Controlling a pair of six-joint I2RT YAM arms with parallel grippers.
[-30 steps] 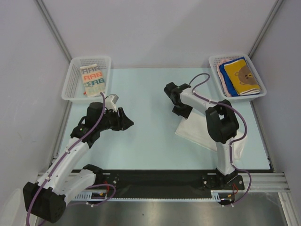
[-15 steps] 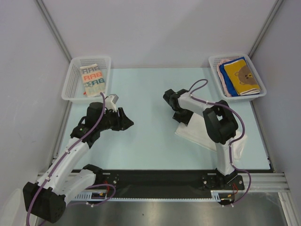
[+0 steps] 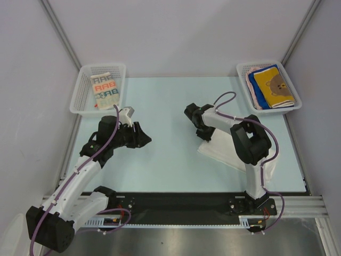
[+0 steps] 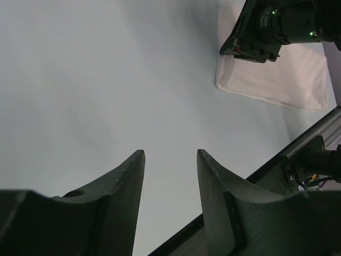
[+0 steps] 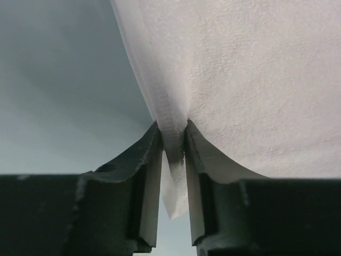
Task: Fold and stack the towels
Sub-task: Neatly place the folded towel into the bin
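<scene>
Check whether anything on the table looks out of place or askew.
Nothing looks spilled or damaged. The one oddity is the white towel: it lies skewed to the edges of the table, and the right gripper is shut on its bunched edge. The left gripper hangs open over bare surface.

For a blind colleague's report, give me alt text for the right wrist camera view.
The right gripper pinches the edge of a white towel between its dark jaws. The towel fills the upper right; pale blue table shows at left.
</scene>
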